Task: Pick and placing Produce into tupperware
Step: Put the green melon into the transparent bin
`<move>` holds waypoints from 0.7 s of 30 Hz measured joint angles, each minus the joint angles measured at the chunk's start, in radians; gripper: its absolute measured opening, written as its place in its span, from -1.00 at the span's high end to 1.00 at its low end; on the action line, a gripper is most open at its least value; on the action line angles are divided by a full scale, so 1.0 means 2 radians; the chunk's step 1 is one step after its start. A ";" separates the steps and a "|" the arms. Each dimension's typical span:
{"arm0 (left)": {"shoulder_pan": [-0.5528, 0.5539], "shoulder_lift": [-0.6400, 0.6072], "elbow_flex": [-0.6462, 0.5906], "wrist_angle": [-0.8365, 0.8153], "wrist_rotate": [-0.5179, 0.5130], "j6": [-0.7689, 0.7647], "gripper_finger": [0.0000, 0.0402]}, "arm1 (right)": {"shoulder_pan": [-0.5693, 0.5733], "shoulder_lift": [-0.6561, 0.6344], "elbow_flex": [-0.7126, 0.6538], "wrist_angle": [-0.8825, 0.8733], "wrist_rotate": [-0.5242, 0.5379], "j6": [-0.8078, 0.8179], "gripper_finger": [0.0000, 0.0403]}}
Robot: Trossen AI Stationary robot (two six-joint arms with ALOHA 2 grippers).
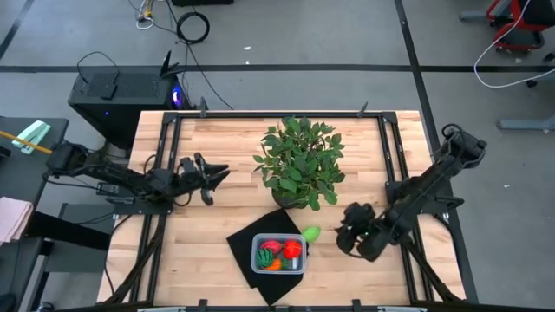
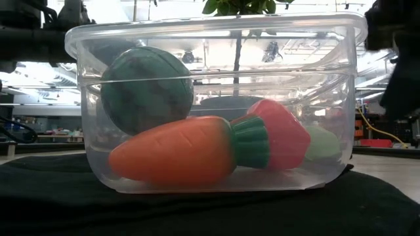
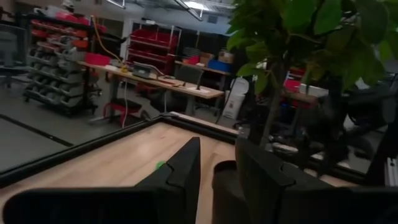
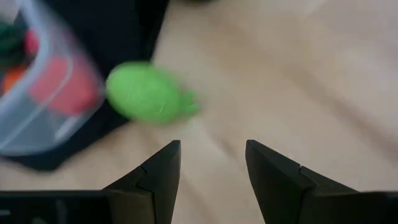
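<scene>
Green produce beside clear tupperware

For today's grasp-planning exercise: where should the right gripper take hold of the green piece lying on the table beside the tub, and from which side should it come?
Grip the green piece across its rounded body, not its thin pointed end. Come straight down from above: it lies flat on the wood just off the black mat, close to the tupperware, so a sideways approach risks bumping the tub. The right gripper is open and near it.
</scene>
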 joint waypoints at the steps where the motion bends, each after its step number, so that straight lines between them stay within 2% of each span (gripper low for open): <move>1: 0.001 0.000 0.000 0.001 0.000 -0.002 0.46 | -0.008 0.000 -0.014 0.042 -0.016 -0.024 0.07; 3: 0.002 0.000 0.000 0.000 0.000 -0.012 0.46 | -0.024 0.000 -0.032 0.099 -0.043 -0.066 0.07; 5: 0.003 0.000 0.000 0.000 0.004 -0.019 0.46 | -0.043 0.000 -0.032 0.105 -0.065 -0.113 0.07; 12: 0.002 0.000 0.000 0.000 0.012 -0.026 0.46 | -0.120 -0.004 0.000 0.105 -0.161 -0.390 0.07; 16: 0.002 0.000 0.001 -0.001 0.012 -0.031 0.46 | -0.157 -0.004 0.006 0.104 -0.169 -0.525 0.07; 21: 0.002 0.000 0.001 -0.010 0.012 -0.038 0.46 | -0.192 -0.002 0.006 0.097 -0.187 -0.619 0.02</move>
